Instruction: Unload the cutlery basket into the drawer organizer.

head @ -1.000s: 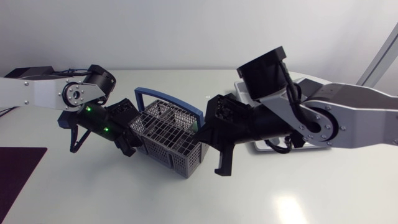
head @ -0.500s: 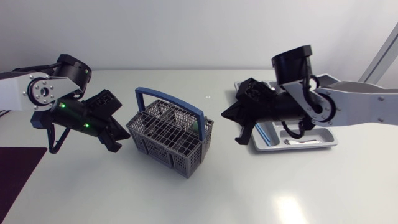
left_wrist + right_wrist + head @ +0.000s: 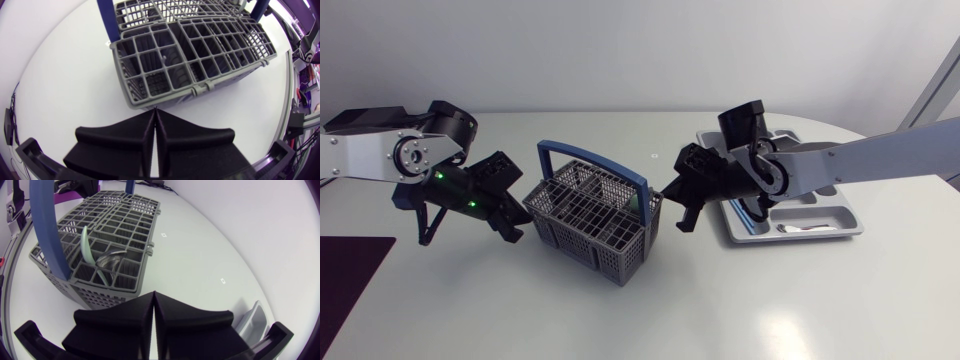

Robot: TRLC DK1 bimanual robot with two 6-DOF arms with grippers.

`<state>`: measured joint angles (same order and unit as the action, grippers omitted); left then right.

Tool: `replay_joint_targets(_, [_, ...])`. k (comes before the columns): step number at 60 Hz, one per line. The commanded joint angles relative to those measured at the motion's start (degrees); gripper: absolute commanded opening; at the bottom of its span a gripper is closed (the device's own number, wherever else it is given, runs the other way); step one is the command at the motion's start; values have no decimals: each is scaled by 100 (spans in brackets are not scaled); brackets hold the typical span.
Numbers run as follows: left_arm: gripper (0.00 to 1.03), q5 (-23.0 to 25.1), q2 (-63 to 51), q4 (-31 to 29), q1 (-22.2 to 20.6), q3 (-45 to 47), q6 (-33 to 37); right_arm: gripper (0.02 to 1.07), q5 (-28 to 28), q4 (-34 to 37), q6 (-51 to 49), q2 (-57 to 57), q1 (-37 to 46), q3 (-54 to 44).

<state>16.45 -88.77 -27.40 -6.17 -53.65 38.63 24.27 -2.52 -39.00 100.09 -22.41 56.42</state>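
The grey cutlery basket (image 3: 588,218) with a blue handle (image 3: 582,155) stands mid-table. My left gripper (image 3: 512,233) is shut and empty, just left of the basket; in its wrist view its tips (image 3: 155,112) sit close before the basket wall (image 3: 192,55). My right gripper (image 3: 682,222), shut and empty too, hangs just right of the basket. In the right wrist view its tips (image 3: 153,294) point at the basket (image 3: 107,225), which holds a pale green utensil (image 3: 86,242) and metal cutlery (image 3: 108,260). The grey drawer organizer (image 3: 847,212) lies at the right with a metal piece (image 3: 798,229) in it.
A dark purple mat (image 3: 345,270) lies at the table's left front edge. The organizer's corner (image 3: 251,316) shows beside the right gripper. White tabletop lies in front of the basket.
Both arms drew back from the basket, the left toward the left edge and the right toward the organizer, then came back close to the basket. Both grippers stayed shut.
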Motion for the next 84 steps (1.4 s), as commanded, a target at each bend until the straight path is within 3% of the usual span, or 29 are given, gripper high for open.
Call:
replay_joint_targets(1, [3,-28,-211,200,-59,65,-14,7,139,50,42,-51,-61,71])
replay_joint_targets(16, [3,-28,-571,613,-209,-295,-128,7,491,437,24,-807,-307,-466])
replay_joint_targets(31, [3,-10,-905,815,-314,-700,-268,7,394,771,60,-1299,-993,-949])
replay_joint_targets(42, [3,-10,-791,815,-270,-647,-268,7,324,771,68,-1756,-641,-967])
replay_joint_targets(59, [3,-10,-589,824,-94,-427,-225,7,376,507,-107,-1001,88,-659])
replay_joint_targets(71, [3,-10,-949,938,-121,-682,-268,7,333,288,-90,-588,-35,-606])
replay_joint_targets(84, [3,8,-1283,1131,-332,-990,-497,7,341,358,16,-974,-413,-844])
